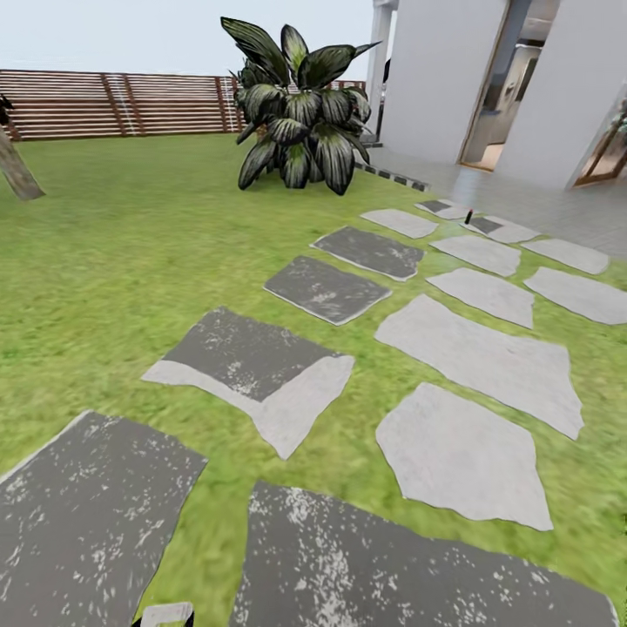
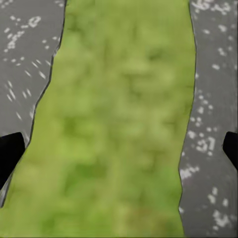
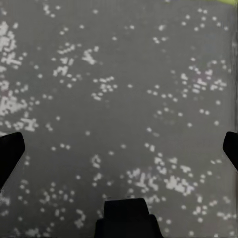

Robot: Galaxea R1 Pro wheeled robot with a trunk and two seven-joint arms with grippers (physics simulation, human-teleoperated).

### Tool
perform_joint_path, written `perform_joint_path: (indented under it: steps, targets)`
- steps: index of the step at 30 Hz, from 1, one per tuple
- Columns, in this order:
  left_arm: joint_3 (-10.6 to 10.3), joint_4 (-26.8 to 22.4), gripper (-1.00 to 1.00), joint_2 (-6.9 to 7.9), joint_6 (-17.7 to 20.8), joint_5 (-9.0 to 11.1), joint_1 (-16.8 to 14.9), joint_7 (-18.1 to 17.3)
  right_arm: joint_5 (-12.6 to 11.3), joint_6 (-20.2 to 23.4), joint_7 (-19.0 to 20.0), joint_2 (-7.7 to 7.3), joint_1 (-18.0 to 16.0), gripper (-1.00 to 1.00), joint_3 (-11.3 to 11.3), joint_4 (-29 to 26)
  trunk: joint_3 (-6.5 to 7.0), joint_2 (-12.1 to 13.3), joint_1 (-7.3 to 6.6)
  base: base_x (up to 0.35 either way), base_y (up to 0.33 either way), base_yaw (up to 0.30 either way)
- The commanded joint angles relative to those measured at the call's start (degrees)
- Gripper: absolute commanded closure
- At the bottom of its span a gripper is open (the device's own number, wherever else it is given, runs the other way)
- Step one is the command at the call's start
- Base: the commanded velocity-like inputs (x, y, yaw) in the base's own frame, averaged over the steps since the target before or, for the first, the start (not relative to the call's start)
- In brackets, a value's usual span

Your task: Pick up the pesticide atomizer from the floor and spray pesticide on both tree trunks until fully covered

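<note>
Grey paving slabs (image 1: 470,353) lead toward a small dark, bottle-like object (image 1: 468,216) at one o'clock, possibly the atomizer; we advise approaching. Both hands (image 2: 119,148) (image 3: 119,148) released, empty.

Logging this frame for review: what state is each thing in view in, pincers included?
Left pincer: open, empty, above a grass strip between paving stones.
Right pincer: open, empty, above a dark speckled paving stone.
Small dark bottle-like object: upright on the far paving, too small to identify.
House door: open.
</note>
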Motion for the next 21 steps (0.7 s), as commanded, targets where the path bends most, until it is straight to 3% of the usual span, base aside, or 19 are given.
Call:
perform_joint_path:
  steps: [1,21]
  targets:
    - [0.0,0.0,-1.0,-0.01,0.0,0.0,0.0,0.0,0.0,-0.01,0.0,0.0,0.0,-1.0,0.01,0.01,0.05,0.0,0.0,0.339,0.0,-0.272]
    - [0.0,0.0,-1.0,-0.07,0.0,0.0,0.0,0.0,0.07,-2.41,0.1,0.0,0.0,-1.0,0.08,0.19,1.39,0.0,0.0,0.339,0.0,-0.221]
